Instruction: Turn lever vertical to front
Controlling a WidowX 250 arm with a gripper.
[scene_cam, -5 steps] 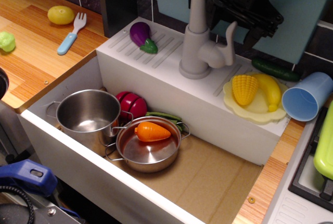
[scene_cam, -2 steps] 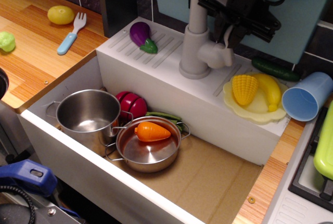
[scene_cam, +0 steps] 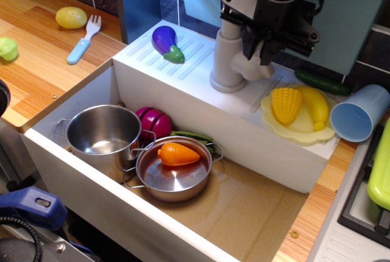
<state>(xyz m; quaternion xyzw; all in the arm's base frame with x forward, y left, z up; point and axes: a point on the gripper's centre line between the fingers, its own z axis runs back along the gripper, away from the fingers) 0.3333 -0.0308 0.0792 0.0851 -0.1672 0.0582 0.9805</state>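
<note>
Upper centre of the frame, the black gripper [scene_cam: 261, 49] sits low against the faucet's side hub [scene_cam: 247, 66], fingers pointing down on either side of the spot where the lever [scene_cam: 266, 44] juts up. Only a pale sliver of lever shows between them. Whether the fingers are clamped on it or merely straddling it, I cannot tell. That straddle looks chosen for leverage: pushing from here should swing the handle toward the front. Right of the hub, the yellow plate [scene_cam: 304, 130] with corn [scene_cam: 286, 103] lies close by.
</note>
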